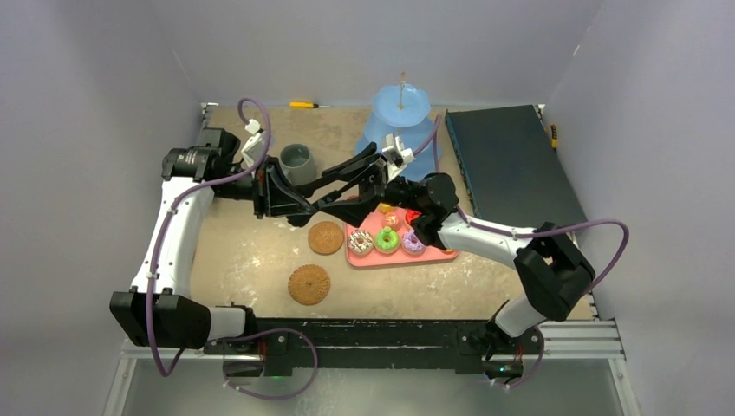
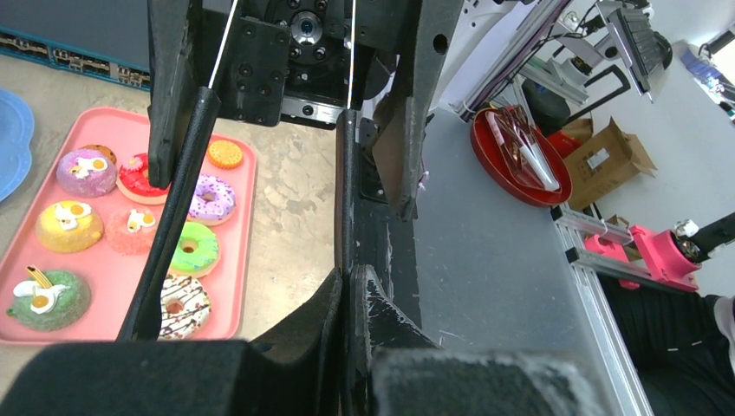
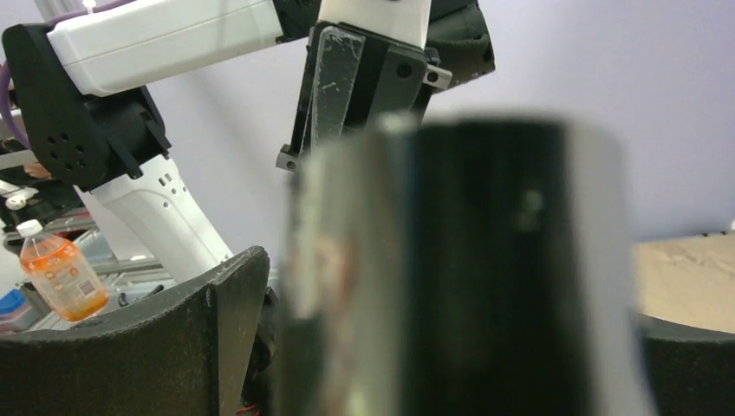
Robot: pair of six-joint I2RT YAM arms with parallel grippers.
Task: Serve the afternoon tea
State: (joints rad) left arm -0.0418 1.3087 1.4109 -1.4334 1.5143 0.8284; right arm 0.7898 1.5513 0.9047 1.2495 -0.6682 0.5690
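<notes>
My left gripper (image 1: 290,201) (image 2: 355,286) is shut on the free end of one arm of the black tongs (image 1: 334,192), held above the table left of the pink tray (image 1: 438,256). The tongs' joined end points towards my right gripper (image 1: 371,182) (image 2: 282,191), whose fingers (image 2: 407,130) stand wide open either side of it. In the right wrist view the tongs' blurred joined end (image 3: 485,260) fills the gap in the right gripper (image 3: 455,290). Several doughnuts (image 2: 192,247) and cupcakes (image 2: 87,172) lie on the tray. The grey-green mug (image 1: 299,163), blue stand (image 1: 400,117) and two coasters (image 1: 326,237) (image 1: 309,284) rest on the table. The white mug is out of view.
A dark blue box (image 1: 511,165) fills the table's right back part. A yellow screwdriver (image 1: 305,105) lies at the back edge. Grey walls enclose the table on three sides. A red bowl (image 2: 520,152) sits off the table.
</notes>
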